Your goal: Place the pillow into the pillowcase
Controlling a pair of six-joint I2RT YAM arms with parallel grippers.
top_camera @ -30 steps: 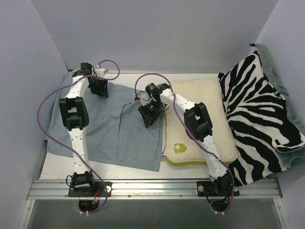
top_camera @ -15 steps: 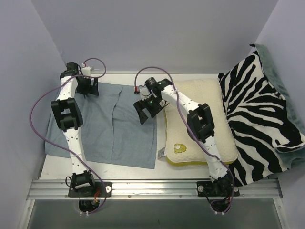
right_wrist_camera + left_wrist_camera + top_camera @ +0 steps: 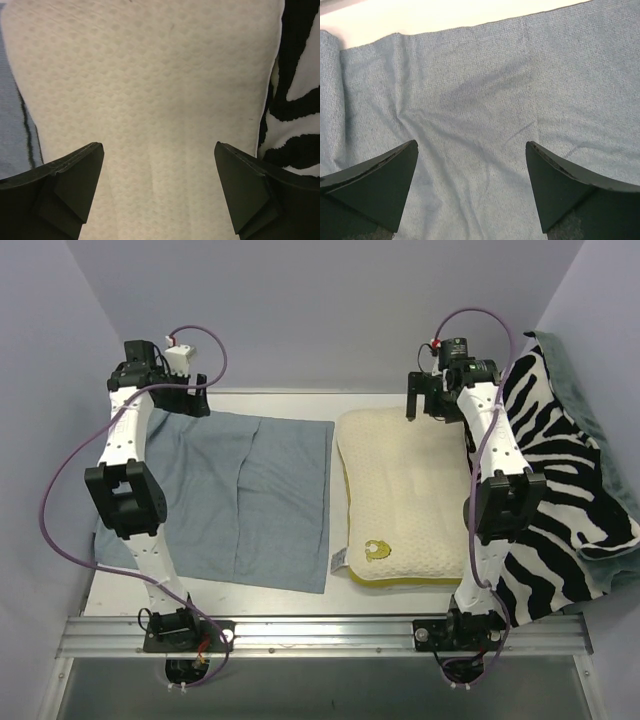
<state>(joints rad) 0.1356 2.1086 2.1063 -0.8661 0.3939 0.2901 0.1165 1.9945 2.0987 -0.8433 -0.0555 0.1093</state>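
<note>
The blue-grey pillowcase [image 3: 235,495] lies spread flat on the left half of the table. Right beside it lies the cream pillow [image 3: 405,490], dimpled, with a yellow edge band and a yellow logo near its front. My left gripper [image 3: 183,402] hangs over the pillowcase's far left corner; in the left wrist view it [image 3: 471,144] stands open above the lightly creased pillowcase [image 3: 495,95], holding nothing. My right gripper [image 3: 427,407] hovers over the pillow's far edge; in the right wrist view it [image 3: 158,145] is open and empty above the pillow [image 3: 160,75].
A zebra-striped cloth [image 3: 555,480] with green backing is draped at the right, against the pillow's right side and the wall; it also shows in the right wrist view as the zebra cloth [image 3: 295,100]. Walls close in at the left, the back and the right. A metal rail [image 3: 320,632] runs along the near edge.
Both grippers opened. The right arm swung from the pillowcase's right edge to the pillow's far edge. The left arm pulled back toward the far left corner. The pillowcase lies flatter.
</note>
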